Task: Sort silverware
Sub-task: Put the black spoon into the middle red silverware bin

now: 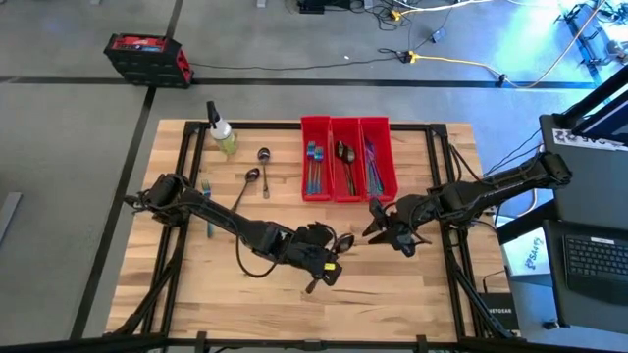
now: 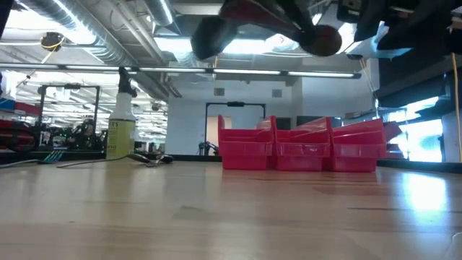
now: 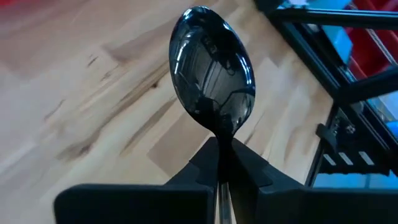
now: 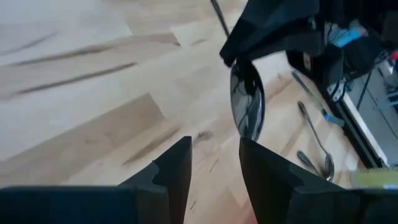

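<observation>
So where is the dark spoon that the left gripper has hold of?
In the high view the dark spoon is pinched in the left gripper, above the table's middle, just in front of the red bins, facing the right gripper.

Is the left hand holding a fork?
No, the left hand is pinching a dark spoon by its neck.

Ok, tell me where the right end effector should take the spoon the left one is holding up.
Probably the spoon by its bowl: that and a short neck stick out toward the right end effector. The open right end effector should come from the bowl's tip, pinching its broad faces.
</observation>
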Controlling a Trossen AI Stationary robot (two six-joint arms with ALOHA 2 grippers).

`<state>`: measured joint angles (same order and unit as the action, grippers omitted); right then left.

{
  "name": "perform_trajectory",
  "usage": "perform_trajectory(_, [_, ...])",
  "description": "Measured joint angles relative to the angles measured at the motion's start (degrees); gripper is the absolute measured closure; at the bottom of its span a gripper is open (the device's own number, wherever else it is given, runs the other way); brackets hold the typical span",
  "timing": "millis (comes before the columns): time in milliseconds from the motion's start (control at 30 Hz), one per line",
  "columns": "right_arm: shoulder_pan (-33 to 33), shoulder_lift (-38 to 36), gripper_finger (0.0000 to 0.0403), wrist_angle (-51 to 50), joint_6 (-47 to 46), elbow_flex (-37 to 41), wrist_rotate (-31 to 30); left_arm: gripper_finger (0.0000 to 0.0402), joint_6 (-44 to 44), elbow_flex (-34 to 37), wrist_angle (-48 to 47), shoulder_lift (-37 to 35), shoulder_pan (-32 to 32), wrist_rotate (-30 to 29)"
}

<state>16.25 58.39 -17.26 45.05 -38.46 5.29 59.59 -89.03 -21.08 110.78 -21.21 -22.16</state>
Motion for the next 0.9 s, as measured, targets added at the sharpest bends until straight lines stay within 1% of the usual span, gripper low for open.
perform_trajectory(133, [0.0, 0.0, 0.0281, 0.7, -0.1, 0.0, 0.5, 0.0398, -3.9, 0.0, 1.3, -0.1, 0.0, 0.1])
perform_trajectory(267, [0.0, 0.0, 0.0279, 0.7, -0.4, 0.0, 0.7, 0.0398, -12.4, 0.0, 4.0, -0.1, -0.2, 0.5])
perform_trajectory(400, [0.0, 0.0, 0.0278, 1.8, -0.4, 0.0, 2.1, 0.0398, -19.3, 0.0, 9.1, -0.5, 0.2, 3.1])
perform_trajectory(533, [0.0, -1.3, 0.0278, 9.5, -2.1, 0.1, 7.5, 0.0398, -25.0, 0.0, 11.7, -0.5, 0.7, 6.1])
perform_trajectory(633, [0.3, -2.8, 0.0278, 13.7, -2.6, 0.0, 7.6, 0.0399, -27.1, 0.6, 12.3, -0.7, 0.5, 6.6])
perform_trajectory(667, [0.8, -3.4, 0.0278, 13.7, -2.0, 0.0, 6.8, 0.0400, -27.9, 0.9, 12.7, -0.7, 0.6, 6.7])
perform_trajectory(733, [2.2, -3.8, 0.0278, 13.6, 0.2, 0.0, 2.9, 0.0401, -29.6, 2.6, 13.4, -1.2, 0.6, 6.6])
perform_trajectory(833, [5.6, -3.5, 0.0278, 14.2, 2.1, 0.0, -4.2, 0.0401, -29.7, 7.4, 15.3, -4.2, 0.9, 6.6])
perform_trajectory(900, [7.1, -3.5, 0.0278, 15.3, 3.5, 0.0, -7.6, 0.0401, -28.8, 11.7, 17.6, -7.2, 1.7, 8.1])
